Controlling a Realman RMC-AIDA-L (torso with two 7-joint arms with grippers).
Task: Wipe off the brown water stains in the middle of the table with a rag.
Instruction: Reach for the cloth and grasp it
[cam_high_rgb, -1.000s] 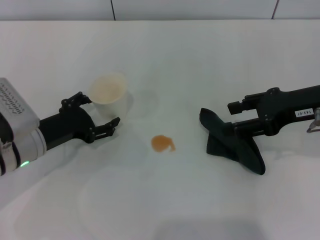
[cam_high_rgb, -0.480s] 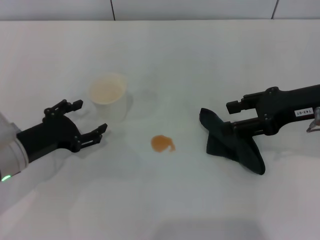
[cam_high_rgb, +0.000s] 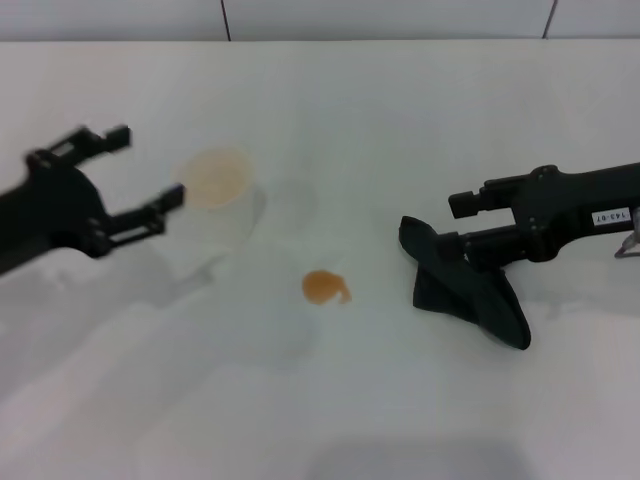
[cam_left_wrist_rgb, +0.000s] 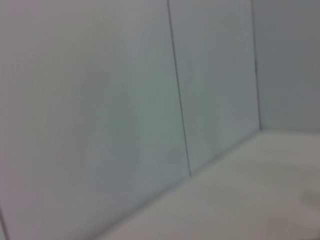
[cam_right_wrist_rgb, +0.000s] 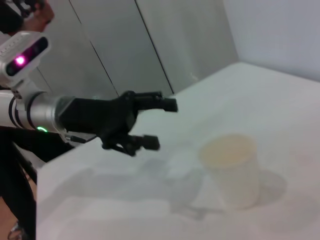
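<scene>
1. Worktop (cam_high_rgb: 330, 420): wide, plain white, glossy; it carries every item below.
2. Brown water stain (cam_high_rgb: 326, 287): one small orange-brown blot with an uneven edge, near the middle of the worktop, uncovered, apart from the other items.
3. Rag (cam_high_rgb: 470, 295): black cloth in dark folds, lying on the worktop to the right of the stain and well clear of it. Its upper part lies below the right end effector; the lower part trails toward the near edge.
4. Right end effector (cam_high_rgb: 462, 243): at the right of the worktop, fingers open above the upper fold of the rag.
5. Left end effector (cam_high_rgb: 140, 177): raised above the left side of the worktop, fingers spread wide, holding nothing; it sits just left of the cup without touching it.
6. Cup (cam_high_rgb: 214, 190): pale translucent plastic, upright, standing left of and behind the stain.
</scene>
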